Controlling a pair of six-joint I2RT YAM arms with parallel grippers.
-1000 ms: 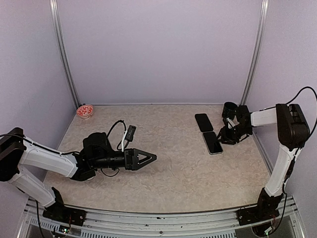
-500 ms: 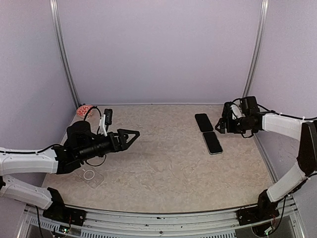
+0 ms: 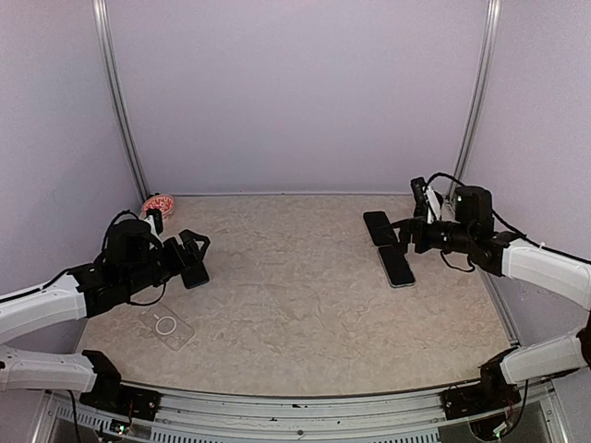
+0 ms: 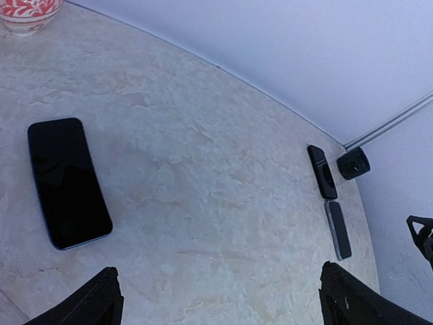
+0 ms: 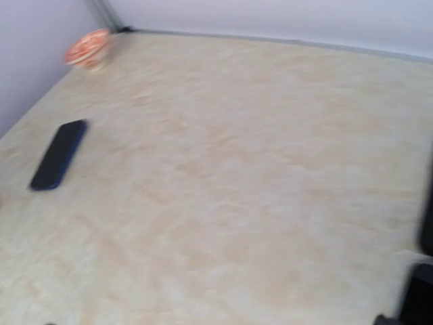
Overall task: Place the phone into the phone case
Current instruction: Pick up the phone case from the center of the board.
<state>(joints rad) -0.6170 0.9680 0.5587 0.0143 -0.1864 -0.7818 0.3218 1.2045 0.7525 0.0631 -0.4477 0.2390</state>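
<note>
The table (image 3: 305, 305) has a pale, stony pattern like marble, and it looks flat and smooth. The phone (image 4: 67, 183) lies flat on it on the left side. It is a black, shiny slab with round corners, and its dark screen faces up. The phone case (image 3: 166, 325) lies near the phone, a bit closer to the arms, and the two do not touch. The case is see-through and thin, with a white ring in its middle. The phone is not in the case. The left gripper (image 4: 218, 267) hangs well above the table near the phone, and from above it hides part of the phone. Its two black fingers are spread far apart and hold nothing. A small round bowl (image 3: 158, 205) with red and white marks sits in the far left corner, behind the phone. On the right side lie two more dark flat things that look like phones, one (image 3: 379, 227) farther back and one (image 3: 397, 266) nearer, almost end to end. The right gripper (image 3: 409, 236) floats just beside them. Its jaws are apart. Pale purple walls stand around the table, with thin metal posts (image 3: 115, 101) at the back corners.
</note>
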